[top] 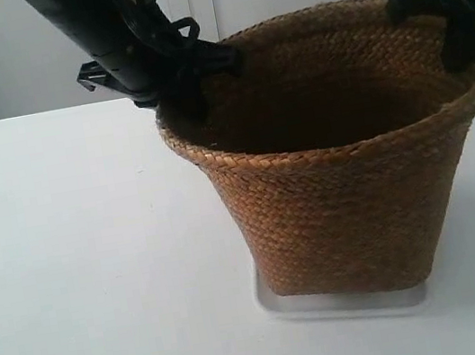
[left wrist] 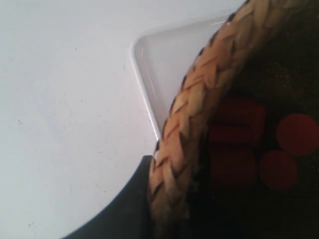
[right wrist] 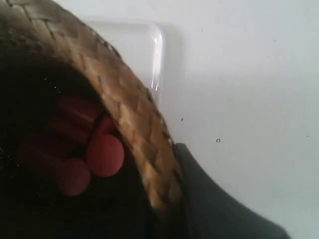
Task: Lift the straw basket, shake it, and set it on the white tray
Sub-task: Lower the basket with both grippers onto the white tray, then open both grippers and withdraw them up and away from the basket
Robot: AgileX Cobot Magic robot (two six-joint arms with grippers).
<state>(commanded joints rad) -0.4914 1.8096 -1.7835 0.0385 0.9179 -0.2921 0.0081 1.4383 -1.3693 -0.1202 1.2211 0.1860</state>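
Note:
The straw basket [top: 343,205] stands upright with its base on the white tray [top: 332,306], which shows only as a thin edge beneath it. The arm at the exterior view's left has its gripper [top: 192,83] over the braided rim, and the arm at the exterior view's right has its gripper [top: 461,29] over the opposite rim. In the left wrist view the left gripper [left wrist: 164,199] is shut on the rim [left wrist: 199,109], a dark finger [left wrist: 127,209] pressed to the outside. The right gripper [right wrist: 172,199] clamps the rim [right wrist: 124,104] the same way. Both inner fingers are hidden in the dark.
Several red cylinders [right wrist: 102,154] lie at the bottom of the basket, also seen as red cylinders [left wrist: 239,144] in the left wrist view. A tray corner [left wrist: 149,64] juts past the basket. White table [top: 78,259] surrounds it, with a wall behind.

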